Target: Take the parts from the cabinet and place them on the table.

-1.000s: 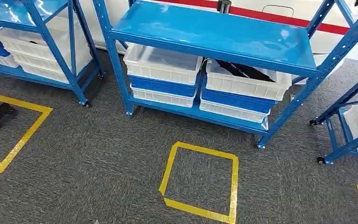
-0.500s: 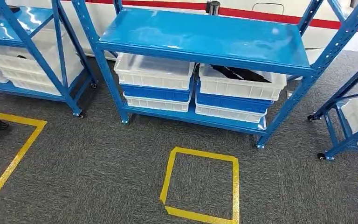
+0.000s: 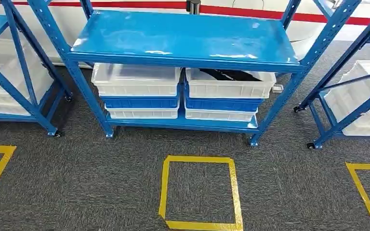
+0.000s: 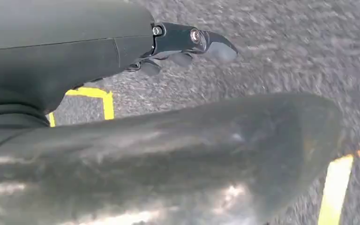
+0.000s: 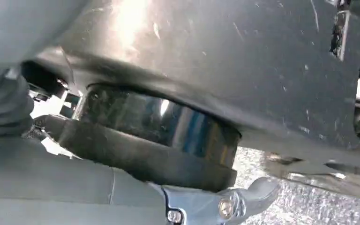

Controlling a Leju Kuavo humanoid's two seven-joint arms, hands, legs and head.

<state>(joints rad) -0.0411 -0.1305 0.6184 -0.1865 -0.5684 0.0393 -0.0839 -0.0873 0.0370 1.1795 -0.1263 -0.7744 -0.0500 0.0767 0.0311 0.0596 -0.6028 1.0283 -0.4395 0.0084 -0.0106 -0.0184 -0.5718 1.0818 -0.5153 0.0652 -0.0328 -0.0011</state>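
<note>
The blue metal cabinet (image 3: 183, 36) stands straight ahead in the head view, its top shelf bare. On its lower shelf sit two stacks of white and blue bins. The top right bin (image 3: 229, 86) holds black parts (image 3: 227, 74); the top left bin (image 3: 136, 79) looks empty. In the left wrist view my left hand (image 4: 183, 47) hangs over the carpet with its fingers apart and nothing in it. In the right wrist view my right hand (image 5: 243, 204) hangs low beside my body; a jointed finger shows, pointing right.
A yellow taped square (image 3: 200, 192) marks the grey carpet in front of the cabinet. Similar blue racks with white bins stand at the left (image 3: 14, 77) and the right (image 3: 356, 96). Further yellow tape lines (image 3: 363, 190) lie at both sides.
The camera has turned and shifted: the cabinet now sits squarer and more central, and the black stand on the floor at the left has left the picture.
</note>
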